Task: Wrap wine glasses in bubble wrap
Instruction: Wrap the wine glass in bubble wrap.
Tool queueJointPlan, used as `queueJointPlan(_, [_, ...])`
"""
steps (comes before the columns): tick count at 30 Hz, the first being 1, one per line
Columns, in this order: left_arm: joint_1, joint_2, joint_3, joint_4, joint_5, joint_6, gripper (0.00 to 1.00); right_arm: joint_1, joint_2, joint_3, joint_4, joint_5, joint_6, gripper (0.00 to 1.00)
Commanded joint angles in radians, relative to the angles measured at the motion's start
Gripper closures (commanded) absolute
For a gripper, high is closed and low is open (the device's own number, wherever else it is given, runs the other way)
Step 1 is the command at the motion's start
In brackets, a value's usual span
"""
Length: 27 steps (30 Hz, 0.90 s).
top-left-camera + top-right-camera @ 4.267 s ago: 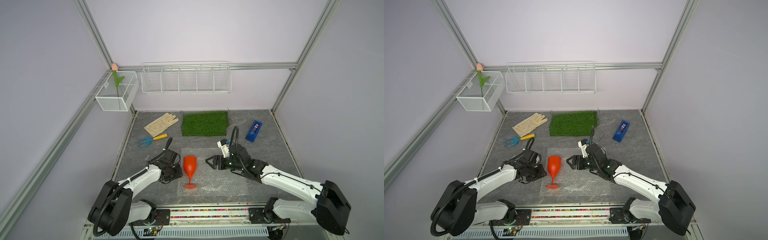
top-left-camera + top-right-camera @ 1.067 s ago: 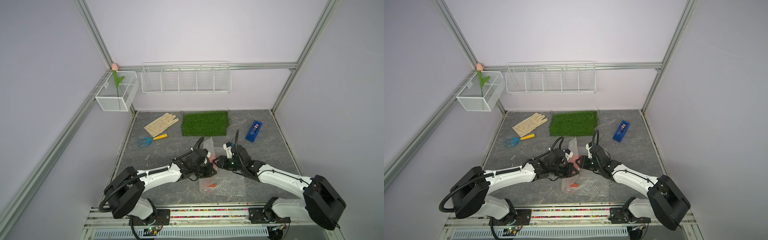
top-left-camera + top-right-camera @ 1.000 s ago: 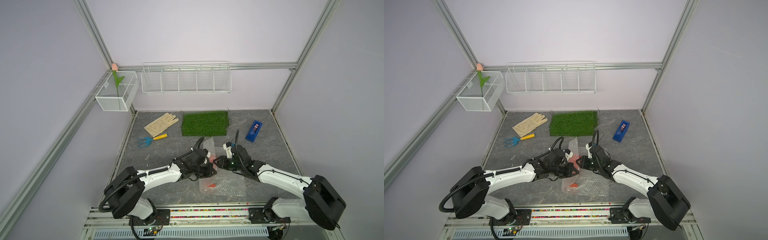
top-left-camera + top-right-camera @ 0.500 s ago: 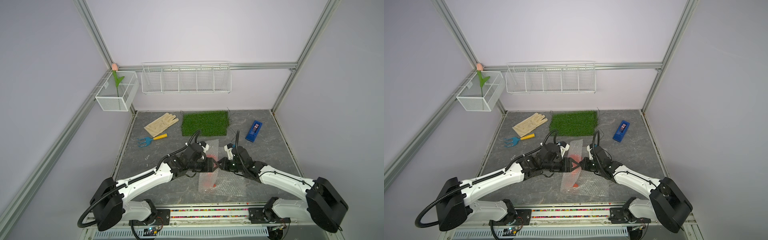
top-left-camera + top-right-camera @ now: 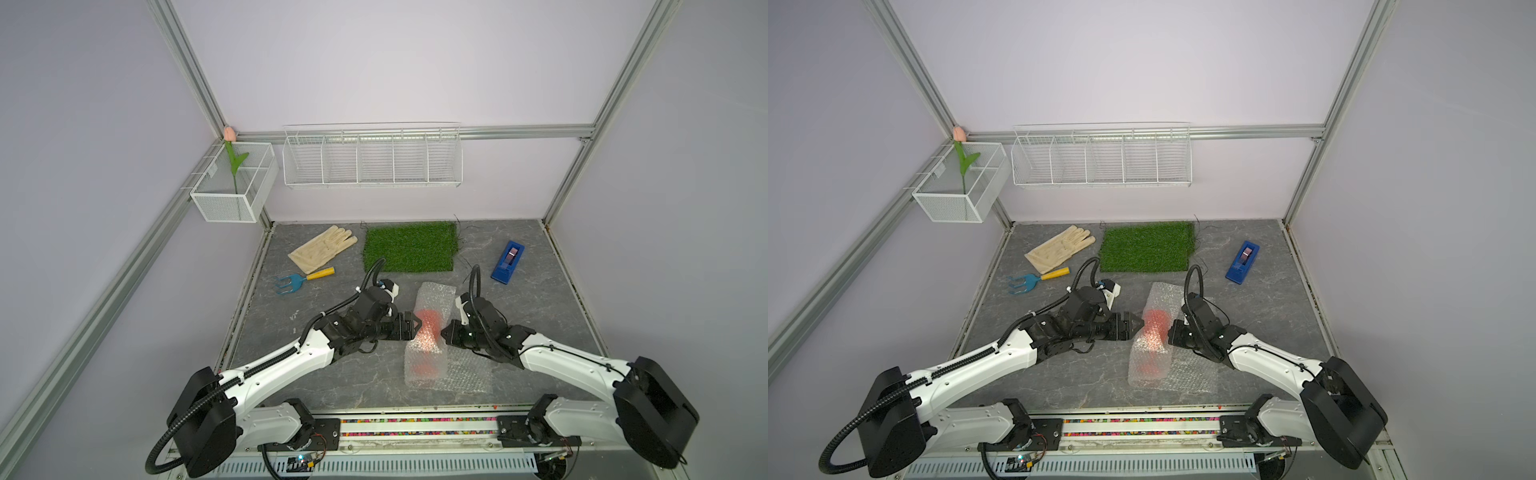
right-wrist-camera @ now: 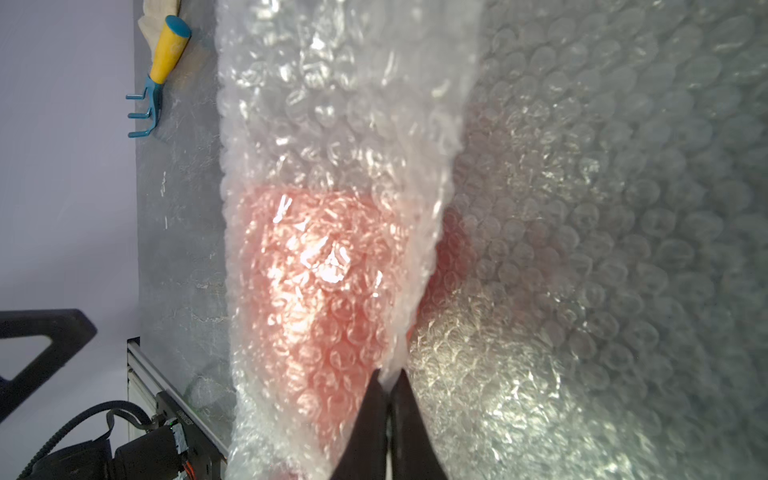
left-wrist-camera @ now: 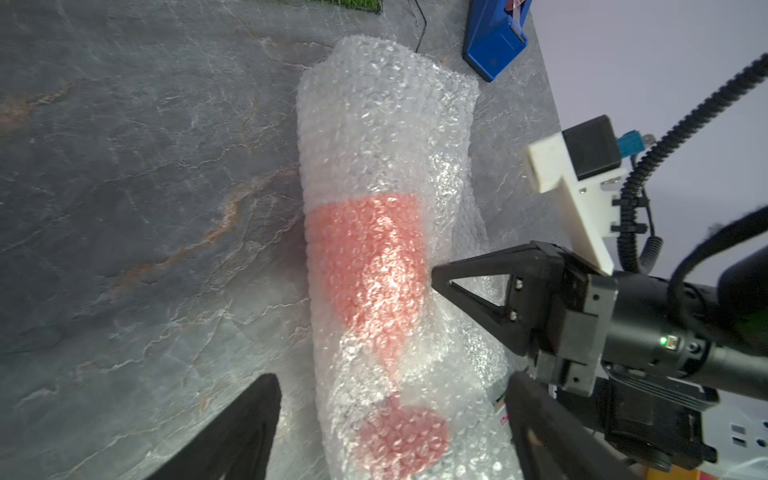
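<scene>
The wine glass is an orange-red goblet lying on its side, rolled inside the bubble wrap and showing only as a red blur through it. The rest of the sheet lies flat toward the front right. My left gripper is open at the roll's left side. In the left wrist view its fingers stand wide apart either side of the wrapped glass, holding nothing. My right gripper is shut on the loose edge of the bubble wrap, its tips pinching the film beside the glass.
Behind the roll lie a green grass mat and a blue tape dispenser. At the back left are a beige glove and a small hand rake. Wire baskets hang on the back wall.
The left gripper has opened and let go of the wrap, its arm lifting and drawing back slightly. The right gripper has shut on the wrap's edge. Four seconds ago the glass lay on its side on the flat sheet.
</scene>
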Motion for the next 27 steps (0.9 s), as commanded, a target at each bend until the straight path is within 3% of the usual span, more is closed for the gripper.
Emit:
queueJointPlan(1, [0.032,0.023,-0.027,0.052,0.023,0.033,0.13,-0.004,0.031,-0.005,0.003,0.029,-0.002,0.93])
queueJointPlan(9, [0.077,0.117,-0.026,0.082,0.124,0.046,0.0,0.003,0.103,0.007,0.061,0.03,0.016,0.93])
queueJointPlan(17, [0.128,0.223,-0.039,0.21,0.249,0.015,0.0,0.018,0.181,0.038,0.104,0.024,0.017,0.93])
queueJointPlan(27, [0.151,0.279,-0.062,0.288,0.253,-0.023,0.0,0.053,0.25,0.078,0.13,0.029,0.014,0.93])
